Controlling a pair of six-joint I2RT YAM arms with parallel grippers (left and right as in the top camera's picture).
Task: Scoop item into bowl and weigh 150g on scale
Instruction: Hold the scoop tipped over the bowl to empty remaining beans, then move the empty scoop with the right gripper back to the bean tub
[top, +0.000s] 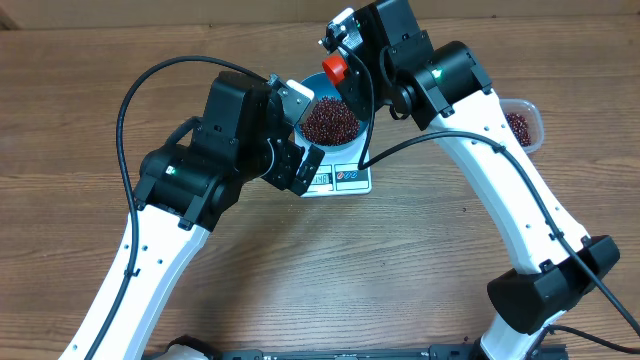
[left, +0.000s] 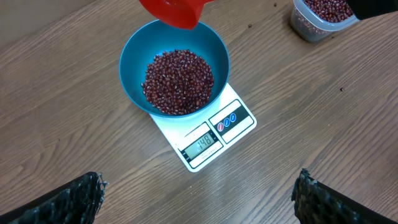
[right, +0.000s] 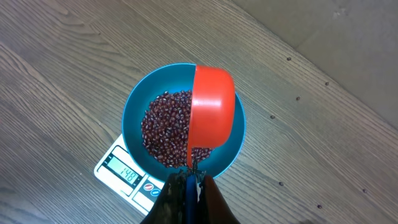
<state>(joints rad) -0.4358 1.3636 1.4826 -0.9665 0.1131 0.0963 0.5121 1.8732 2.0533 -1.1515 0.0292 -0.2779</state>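
At upper centre of the left wrist view, the bowl (left: 127, 62) sits on the scale (left: 233, 121), holding the beans (left: 178, 81). The right hand (right: 189, 186) is clamped on the red scoop (right: 211, 112), tipped above the bowl. The left hand (left: 199, 179) hangs spread apart. The display seems just under target, so shake out only a few beans.

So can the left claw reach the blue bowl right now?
Probably yes. The left claw is open and the bowl sits on the scale just ahead, its near rim free. The red scoop in the right claw hangs only over the far side.
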